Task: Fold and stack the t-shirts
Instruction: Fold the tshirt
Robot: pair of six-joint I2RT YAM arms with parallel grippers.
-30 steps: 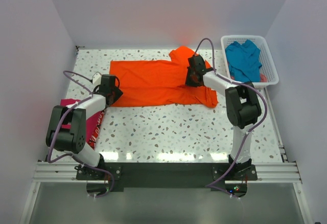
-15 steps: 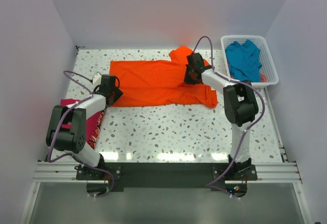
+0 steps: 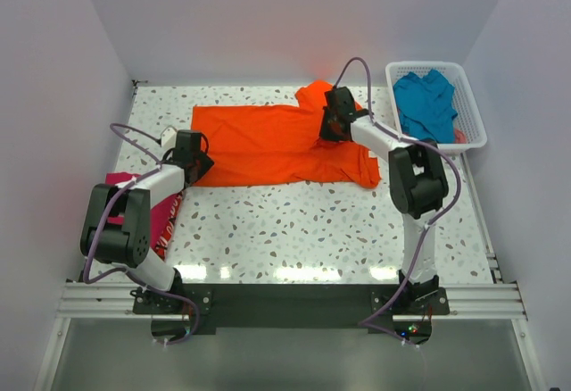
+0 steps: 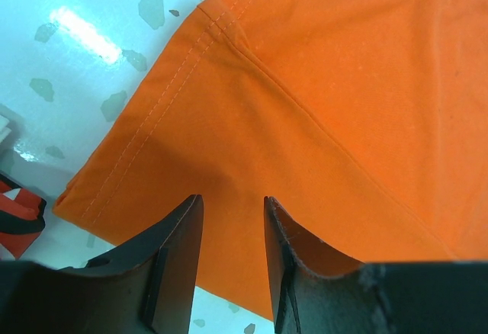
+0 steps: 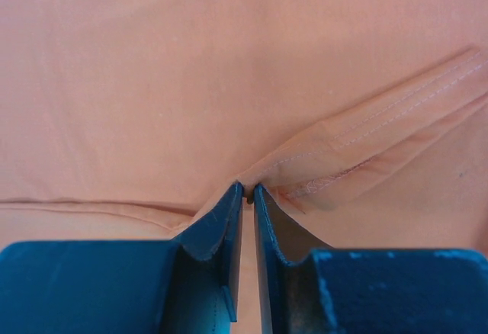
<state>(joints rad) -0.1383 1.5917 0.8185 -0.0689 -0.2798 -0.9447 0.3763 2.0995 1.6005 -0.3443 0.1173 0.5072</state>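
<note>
Orange t-shirt (image 3: 268, 141) lies spread out flat across the far middle of the speckled table (image 3: 294, 221), with one sleeve reaching toward the back edge. The right gripper (image 3: 332, 130) is down on the cloth by that sleeve. Seen from its wrist, the right gripper (image 5: 247, 189) has its fingers nearly pressed together, pinching a small raised ridge of the orange t-shirt beside a stitched seam. The left gripper (image 3: 198, 166) sits at the shirt's near left corner. Its fingers (image 4: 179, 250) are spread apart over flat cloth just inside the hem, though I cannot tell whether the tips touch it. A magenta t-shirt (image 3: 166, 220) lies at the table's left edge, partly under the left arm. A teal t-shirt (image 3: 426, 105) is heaped in the white basket (image 3: 476, 116) at the far right corner.
</note>
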